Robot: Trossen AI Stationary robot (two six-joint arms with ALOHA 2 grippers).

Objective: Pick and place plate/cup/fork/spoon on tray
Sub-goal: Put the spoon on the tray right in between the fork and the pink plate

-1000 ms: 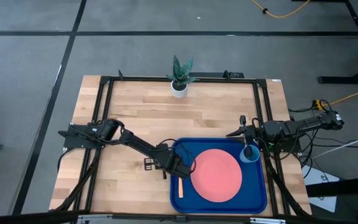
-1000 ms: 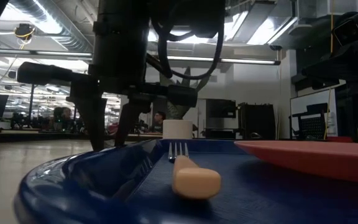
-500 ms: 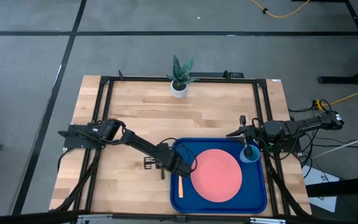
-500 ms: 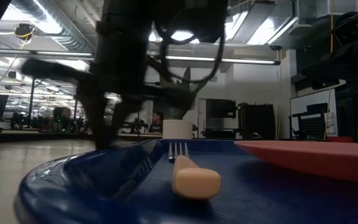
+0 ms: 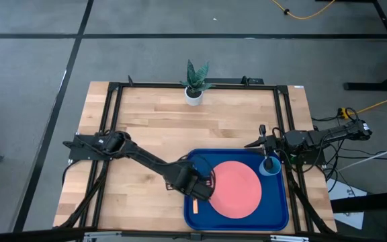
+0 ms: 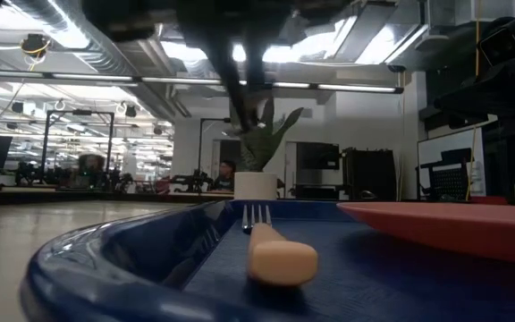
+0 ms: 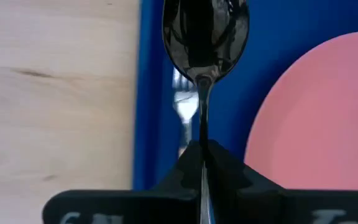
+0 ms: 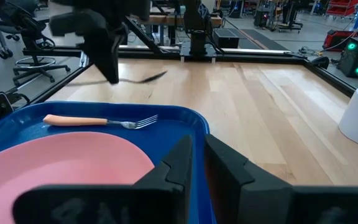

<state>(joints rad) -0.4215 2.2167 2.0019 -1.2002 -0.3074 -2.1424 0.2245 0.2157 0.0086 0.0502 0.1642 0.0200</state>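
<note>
**Spoon held over tray**

Left gripper (image 5: 203, 189) above tray's (image 5: 274, 218) left part, fingers (image 7: 225, 168) clenched on spoon (image 7: 205, 34) handle, bowl hanging over fork (image 7: 183, 106) tines. Fork lying along tray's left edge, beside plate (image 5: 237, 189). Right gripper (image 5: 269, 161) held level above tray's far edge, pointing left; fingers nearly closed, grasp cannot be told.

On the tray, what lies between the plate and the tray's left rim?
The fork lies there, on the blue floor between the plate and the tray rim, as the right wrist view shows. The spoon is above it, not resting there.
</note>
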